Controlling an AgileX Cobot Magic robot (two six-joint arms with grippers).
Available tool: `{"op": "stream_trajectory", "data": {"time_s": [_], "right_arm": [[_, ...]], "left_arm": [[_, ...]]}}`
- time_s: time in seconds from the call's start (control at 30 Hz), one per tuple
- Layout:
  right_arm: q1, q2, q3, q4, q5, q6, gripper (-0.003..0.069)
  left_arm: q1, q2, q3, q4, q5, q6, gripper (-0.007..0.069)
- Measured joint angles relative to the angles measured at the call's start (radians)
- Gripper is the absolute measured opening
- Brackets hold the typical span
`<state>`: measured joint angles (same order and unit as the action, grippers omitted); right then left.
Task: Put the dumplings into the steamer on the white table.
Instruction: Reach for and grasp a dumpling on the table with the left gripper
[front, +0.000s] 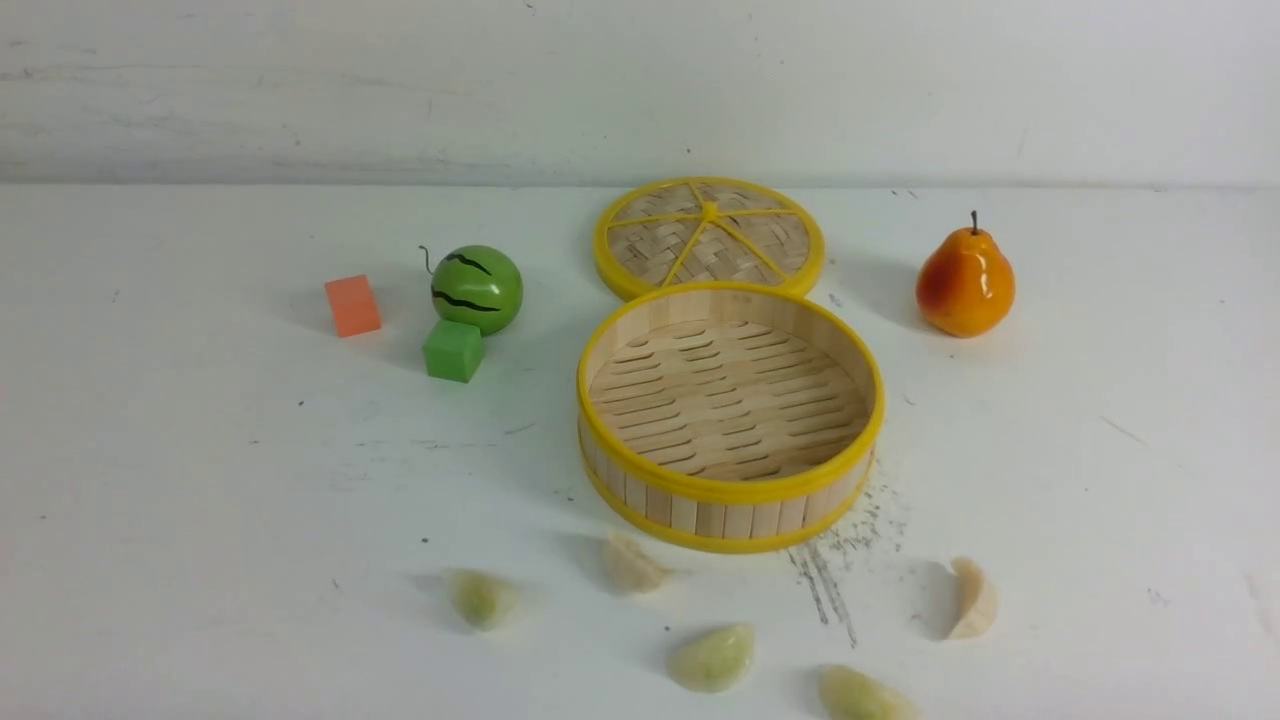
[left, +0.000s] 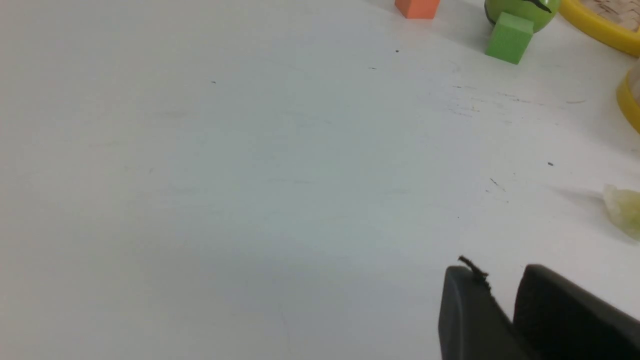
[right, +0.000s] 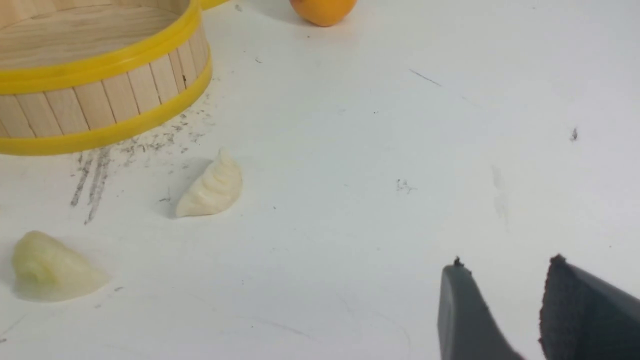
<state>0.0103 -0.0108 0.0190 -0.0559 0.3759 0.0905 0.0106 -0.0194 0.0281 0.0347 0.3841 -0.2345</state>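
The round slatted bamboo steamer with yellow rims (front: 730, 490) sits empty and uncovered, ready to receive. Five pale crescent pleated dumplings (front: 632, 565) lie on the white table (front: 200, 450) along its near side. My left gripper (left: 502, 274) and right gripper (right: 506, 264) hang parted, grasping nothing.

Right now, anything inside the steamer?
Only bare slatted floor shows inside the steamer; its near wall hides a thin strip of floor. All five dumplings lie outside it.
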Motion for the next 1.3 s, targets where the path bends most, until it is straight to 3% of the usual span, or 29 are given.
{"op": "stream_trajectory", "data": {"time_s": [0.37, 0.9, 1.0, 1.03, 1.1, 1.13, 1.2, 1.27, 1.3], "right_arm": [[0.000, 0.000, 0.000, -0.041, 0.000, 0.000, 0.0240], [0.000, 0.000, 0.000, 0.029, 0.000, 0.000, 0.0240], [0.000, 0.000, 0.000, 0.066, 0.000, 0.000, 0.0240], [0.000, 0.000, 0.000, 0.071, 0.000, 0.000, 0.0240], [0.000, 0.000, 0.000, 0.153, 0.000, 0.011, 0.0240], [0.000, 0.000, 0.000, 0.189, 0.000, 0.023, 0.0240], [0.000, 0.000, 0.000, 0.417, 0.007, 0.113, 0.0240], [0.000, 0.000, 0.002, 0.513, 0.013, 0.180, 0.0240], [0.000, 0.000, 0.005, 0.658, 0.021, 0.242, 0.0240]], "left_arm": [[0.000, 0.000, 0.000, 0.000, 0.000, 0.000, 0.0143], [0.000, 0.000, 0.000, -0.016, -0.031, -0.020, 0.0143], [0.000, 0.000, 0.000, -0.212, -0.102, -0.159, 0.0146], [0.000, 0.000, 0.000, -0.212, -0.105, -0.159, 0.0146], [0.000, 0.000, 0.000, -0.409, -0.136, -0.298, 0.0149], [0.000, 0.000, 0.000, -0.442, -0.141, -0.322, 0.0150], [0.000, 0.000, 0.000, -0.645, -0.158, -0.450, 0.0154], [0.000, 0.000, 0.000, -0.696, -0.162, -0.474, 0.0154], [0.000, 0.000, 0.000, -0.749, -0.167, -0.490, 0.0155]]}}
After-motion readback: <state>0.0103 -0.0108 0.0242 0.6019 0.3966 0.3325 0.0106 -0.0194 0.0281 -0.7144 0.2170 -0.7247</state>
